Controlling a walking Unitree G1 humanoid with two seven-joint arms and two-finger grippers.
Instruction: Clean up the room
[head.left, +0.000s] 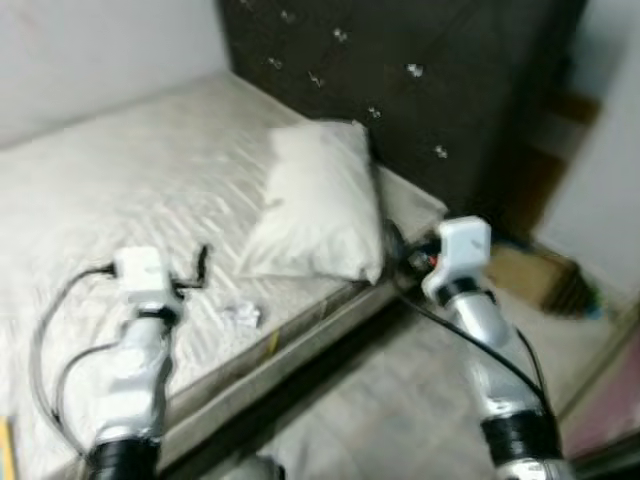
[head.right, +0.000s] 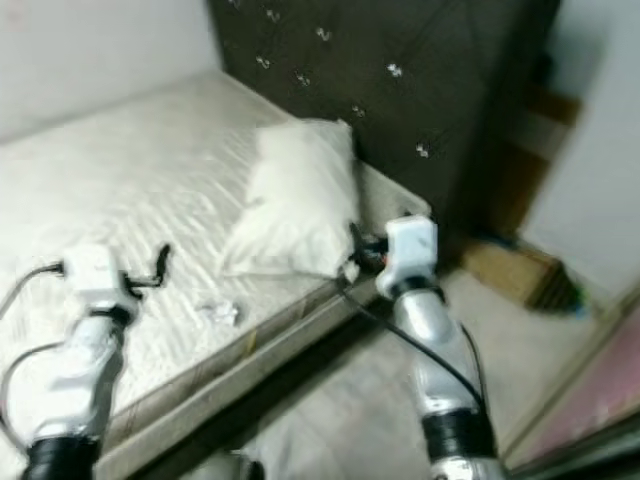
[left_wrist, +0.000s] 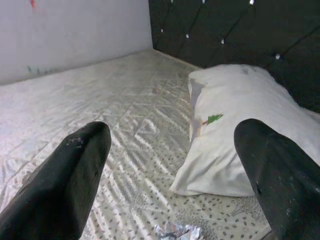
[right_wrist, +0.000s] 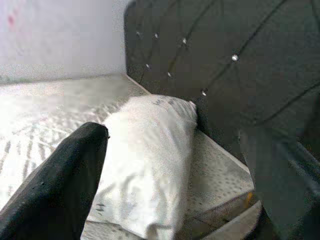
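— Starting on our left: why do we hold the left tool (left_wrist: 170, 165) out over the mattress (head.left: 120, 180)?

— We judge it is lining up on the crumpled wrapper (head.left: 242, 315). That scrap lies on the mattress just in front of the pillow (head.left: 320, 200), toward the bed's outer edge, and it looks like the thing to clear away. The left tool's fingers (left_wrist: 65, 175) stand wide apart with nothing between them, and the scrap shows just below the gap in the wrist view.

— And the pillow itself?

— It lies flat near the dark tufted headboard (head.left: 420, 90), its lower corner reaching the mattress edge. It seems roughly where a pillow belongs, so we would leave it.

— Then our right tool (right_wrist: 175, 185)?

— It sits just beside the pillow's lower corner, off the side of the bed and above the floor (head.left: 400, 400). Its fingers are also spread wide and hold nothing. We take it as waiting, perhaps ready to straighten the pillow.
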